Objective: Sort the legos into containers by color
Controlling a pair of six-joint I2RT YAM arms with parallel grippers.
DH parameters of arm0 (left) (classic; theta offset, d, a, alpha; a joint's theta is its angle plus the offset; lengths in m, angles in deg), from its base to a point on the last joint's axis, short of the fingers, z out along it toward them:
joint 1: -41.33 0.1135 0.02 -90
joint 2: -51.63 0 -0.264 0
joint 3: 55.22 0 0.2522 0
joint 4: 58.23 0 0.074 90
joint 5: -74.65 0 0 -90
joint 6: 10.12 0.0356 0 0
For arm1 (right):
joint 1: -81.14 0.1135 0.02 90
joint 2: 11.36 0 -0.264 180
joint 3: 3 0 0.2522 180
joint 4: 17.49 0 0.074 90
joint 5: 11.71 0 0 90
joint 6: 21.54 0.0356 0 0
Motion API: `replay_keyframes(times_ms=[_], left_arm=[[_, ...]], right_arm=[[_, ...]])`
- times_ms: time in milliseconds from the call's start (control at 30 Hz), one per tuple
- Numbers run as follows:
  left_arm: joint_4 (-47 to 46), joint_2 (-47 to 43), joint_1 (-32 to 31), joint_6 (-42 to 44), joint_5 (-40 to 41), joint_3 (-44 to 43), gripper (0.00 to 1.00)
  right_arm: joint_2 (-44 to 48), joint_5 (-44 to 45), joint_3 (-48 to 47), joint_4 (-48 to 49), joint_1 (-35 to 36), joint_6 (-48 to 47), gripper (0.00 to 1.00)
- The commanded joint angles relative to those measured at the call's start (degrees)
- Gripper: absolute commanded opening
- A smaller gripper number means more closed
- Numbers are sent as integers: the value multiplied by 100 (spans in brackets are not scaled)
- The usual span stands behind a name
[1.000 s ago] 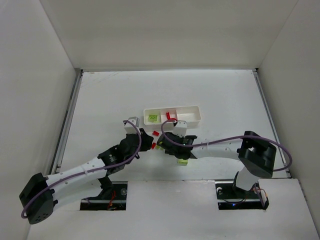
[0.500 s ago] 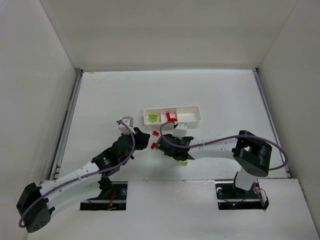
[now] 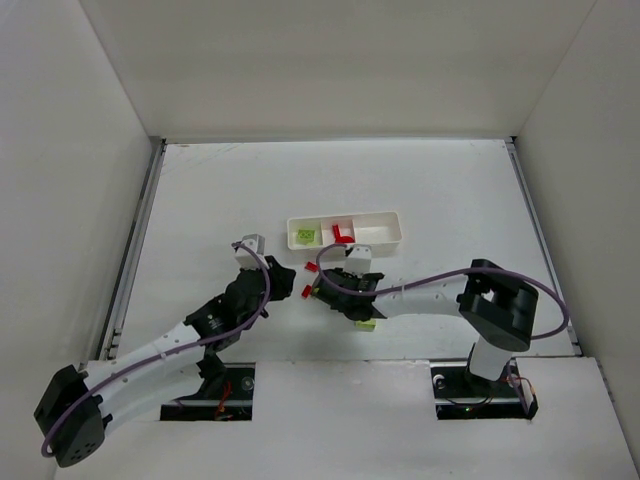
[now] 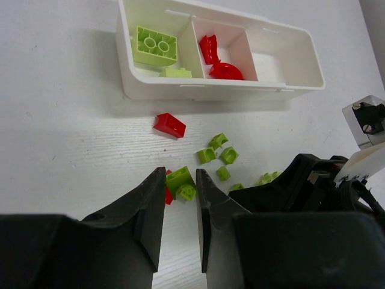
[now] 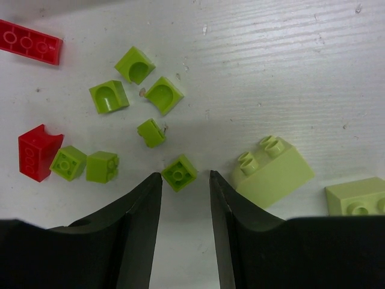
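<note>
"Where are the legos [image 5: 151,132]?"

"Most lie loose on the white table [image 3: 420,190], clustered near the front of the white tray [image 3: 392,216]. The right wrist view shows lime arch pieces [image 5: 135,64], a small lime brick [image 5: 178,173], a bigger lime brick with two studs showing [image 5: 272,168], a red brick [image 5: 37,152] and a long red plate [image 5: 29,41]."

"And in the tray?"

"Its left compartment [image 4: 129,27] holds a square lime brick [image 4: 155,45] and a smaller lime piece [image 4: 176,72]. The middle compartment [image 4: 237,39] holds red pieces [image 4: 219,63]. A lone red brick [image 4: 169,124] lies on the table near the tray's front wall."

"What are the grippers doing?"

"The right gripper [image 5: 184,174] hangs low over the cluster with its fingers apart. The small lime brick lies in the gap at their tips, not pinched. The left gripper [image 4: 180,171] has its fingers drawn nearly together, leaving a narrow slot. Two lime bricks [image 4: 182,183] show at its tips, but whether either is nipped cannot be told. From above, the two grippers face each other over the cluster."
</note>
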Motion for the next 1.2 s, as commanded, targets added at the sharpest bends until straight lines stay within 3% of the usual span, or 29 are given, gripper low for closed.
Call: replay_keyframes(times_ms=[0,367,600,733,867,1167], left_arm=[[-162,78,20,-30,39,-129,16],[67,166,213,-74,74,-384,16],[5,587,82,-109,74,-797,16],[-144,1044,-94,-30,188,-1113,16],[-276,1536,-261,5,215,-1464,16],[-557,2749,-209,286,145,-2431,16]], right_arm=[[-211,198,15,306,-13,-279,43],[42,154,349,1071,-4,-938,22],[1711,269,718,1123,-3,-1394,21],[2108,163,710,1658,-871,-2097,21],[1899,-39,569,2116,-1725,-2476,21],[1353,-460,393,2749,-2737,-2679,25]])
